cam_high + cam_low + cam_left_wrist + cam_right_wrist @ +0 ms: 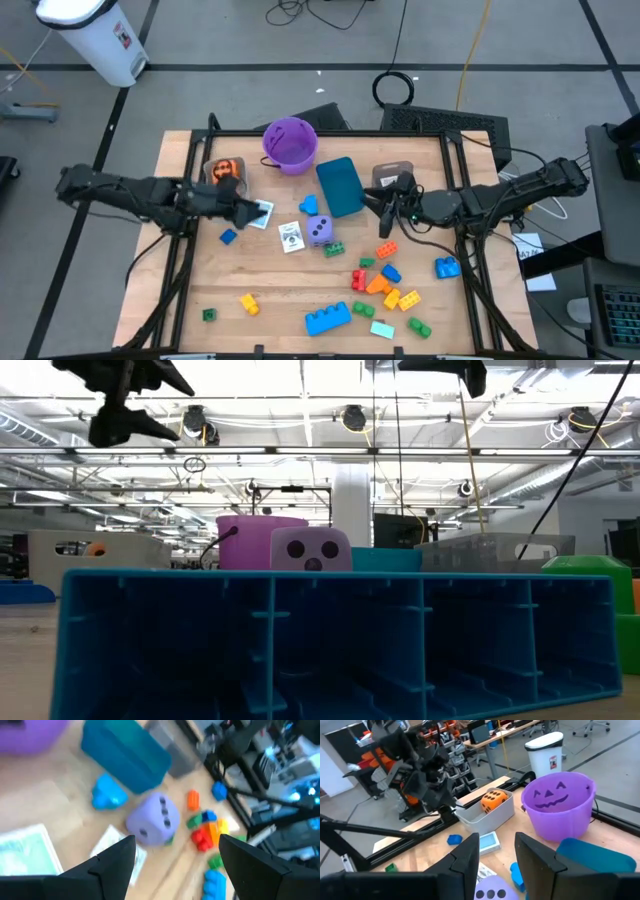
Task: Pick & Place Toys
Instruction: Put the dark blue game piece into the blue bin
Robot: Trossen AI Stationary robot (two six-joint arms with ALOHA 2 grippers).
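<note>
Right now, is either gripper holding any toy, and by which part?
No. The left gripper and the right gripper both hang open and empty above the wooden table.

Purple dotted plastic die (319, 230) sat mid-table, beside flat picture card (291, 238). Orange dotted die (226, 170) lay inside grey bin. Large blue plastic brick (328, 318) rested near front edge; cluster of small red, orange, yellow, green bricks (385, 282) scattered right of centre.

The surface (270, 275) is pale wood with a matt, visible grain. The purple bucket (290, 143), teal bin (340, 186) and bricks (328, 318) look like smooth plastic, and the purple die (154, 818) is matt.
</note>
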